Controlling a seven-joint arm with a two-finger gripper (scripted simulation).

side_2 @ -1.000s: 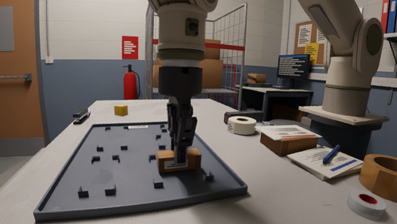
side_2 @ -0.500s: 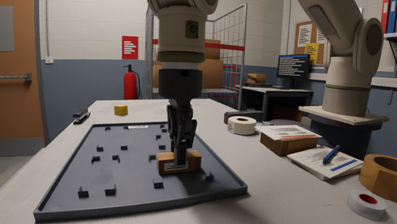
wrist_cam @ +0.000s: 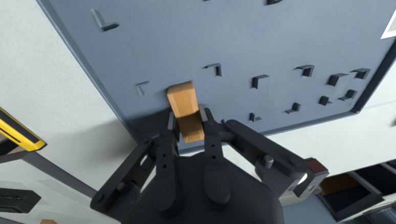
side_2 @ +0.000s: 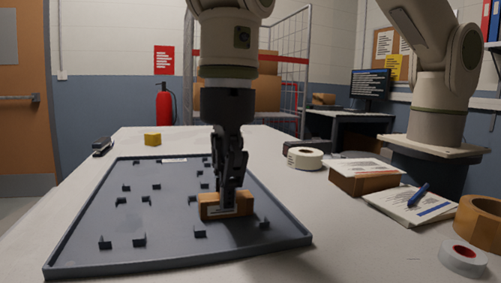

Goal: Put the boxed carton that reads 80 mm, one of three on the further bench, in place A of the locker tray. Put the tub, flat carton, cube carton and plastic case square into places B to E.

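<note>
On the near bench lies the dark locker tray (side_2: pixel 167 207), a flat grey tray studded with small corner stops. A brown boxed carton (side_2: pixel 226 204) (wrist_cam: pixel 185 111) with a white label on its side rests on the tray floor near the right rim, among the corner stops there, and my gripper (side_2: pixel 226 198) (wrist_cam: pixel 186 118) reaches straight down over the carton's middle, closed around it. The carton's lower part is visible between the fingers in the wrist camera. A small yellow cube (side_2: pixel 153 139) sits on the bench beyond the tray.
Behind the bench stand a wire cage (side_2: pixel 278 67) with brown boxes, a red fire extinguisher (side_2: pixel 164 104) and an orange door (side_2: pixel 1 89). A stapler (side_2: pixel 102 145) lies at the far left. Tape rolls (side_2: pixel 304 158) (side_2: pixel 497 225), a brown box (side_2: pixel 363 176) and papers crowd the right side.
</note>
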